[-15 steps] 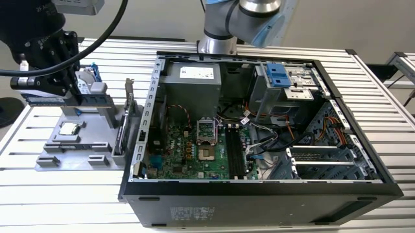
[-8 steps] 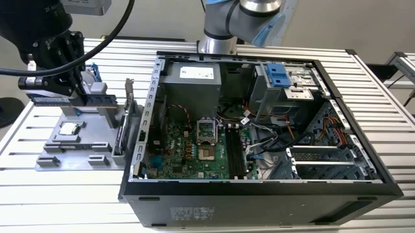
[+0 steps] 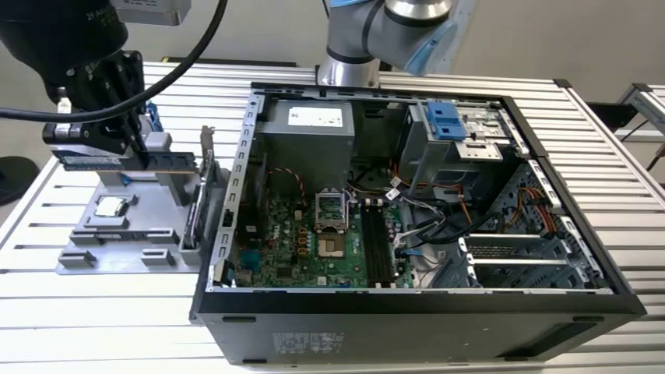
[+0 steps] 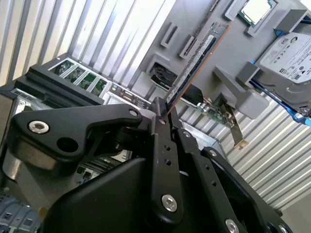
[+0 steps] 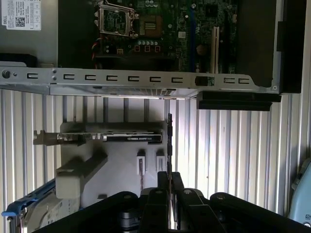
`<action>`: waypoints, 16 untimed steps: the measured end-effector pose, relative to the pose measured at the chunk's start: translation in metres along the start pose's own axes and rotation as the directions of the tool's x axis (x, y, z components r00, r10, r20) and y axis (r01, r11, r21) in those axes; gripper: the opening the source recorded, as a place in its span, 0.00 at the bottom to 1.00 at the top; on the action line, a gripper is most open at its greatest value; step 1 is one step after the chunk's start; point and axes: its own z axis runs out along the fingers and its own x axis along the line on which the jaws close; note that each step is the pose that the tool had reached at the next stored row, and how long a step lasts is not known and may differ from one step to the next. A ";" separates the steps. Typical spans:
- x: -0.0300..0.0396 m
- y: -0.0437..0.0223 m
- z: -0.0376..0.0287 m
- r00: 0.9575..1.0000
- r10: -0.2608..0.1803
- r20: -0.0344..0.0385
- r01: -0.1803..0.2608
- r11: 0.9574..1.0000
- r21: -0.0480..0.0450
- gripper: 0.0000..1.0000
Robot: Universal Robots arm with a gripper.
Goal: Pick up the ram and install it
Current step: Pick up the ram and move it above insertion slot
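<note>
Two black fingers (image 4: 163, 145) of the gripper (image 5: 169, 175) pinch the ram (image 3: 124, 161) tight, over the gray holder (image 3: 104, 234) beside the computer case (image 3: 416, 312).

Premises: robotics lab or test workshop. Evidence: an industrial robot arm (image 3: 359, 35) stands at a slatted aluminium table (image 3: 104, 319). An open desktop computer case (image 3: 416, 331) lies on its side there, motherboard (image 3: 311, 241) exposed. A grey parts holder (image 3: 114, 253) beside it carries loose computer components.
</note>
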 end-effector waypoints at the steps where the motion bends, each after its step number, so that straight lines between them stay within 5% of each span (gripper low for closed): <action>1: 0.0000 0.0010 0.0000 1.000 0.000 0.000 0.000 1.000 0.000 0.00; 16: 0.0001 0.0151 0.0004 1.000 0.000 0.000 0.000 1.000 0.000 0.00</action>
